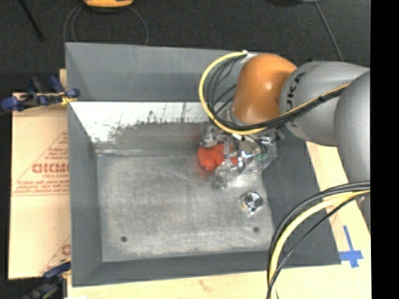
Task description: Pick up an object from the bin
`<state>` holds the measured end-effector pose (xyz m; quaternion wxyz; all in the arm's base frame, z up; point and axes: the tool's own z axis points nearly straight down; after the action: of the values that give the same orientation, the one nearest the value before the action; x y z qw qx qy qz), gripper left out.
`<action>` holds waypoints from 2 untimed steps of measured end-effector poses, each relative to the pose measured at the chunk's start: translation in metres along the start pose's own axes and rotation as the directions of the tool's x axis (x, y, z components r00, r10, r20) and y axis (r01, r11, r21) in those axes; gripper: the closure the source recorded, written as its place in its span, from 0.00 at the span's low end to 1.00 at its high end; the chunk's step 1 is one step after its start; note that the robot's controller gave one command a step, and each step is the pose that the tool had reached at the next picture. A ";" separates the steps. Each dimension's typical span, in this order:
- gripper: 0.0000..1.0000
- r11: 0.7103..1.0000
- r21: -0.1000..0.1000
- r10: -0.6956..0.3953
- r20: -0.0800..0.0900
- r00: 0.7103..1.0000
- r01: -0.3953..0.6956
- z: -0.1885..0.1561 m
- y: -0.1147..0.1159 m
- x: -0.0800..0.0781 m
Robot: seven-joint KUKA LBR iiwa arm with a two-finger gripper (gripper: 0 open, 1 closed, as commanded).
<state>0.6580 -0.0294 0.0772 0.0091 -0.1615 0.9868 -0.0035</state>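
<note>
My gripper (pixel 232 164) is low in the bin's back right part, under the arm's wrist. A red, rounded lump (pixel 208 158) lies right against its left side, touching it or partly under it. Whether the red lump is held cannot be made out. A small shiny silver crumpled thing (pixel 252 202) lies on the bin floor just in front of the gripper and slightly to the right, apart from it.
The arm with its orange cover and yellow-black cables comes in from the right over the bin's back right corner. The bin's back wall stands close behind the gripper. The grey floor stretches to the left and front.
</note>
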 end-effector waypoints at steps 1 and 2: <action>0.00 0.977 -0.006 -0.212 -0.007 0.977 0.212 -0.044 -0.012 0.020; 0.00 0.968 -0.008 -0.252 -0.007 0.968 0.252 0.001 -0.016 0.007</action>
<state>0.6568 -0.0471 0.0759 0.0040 -0.2856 0.9583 -0.0021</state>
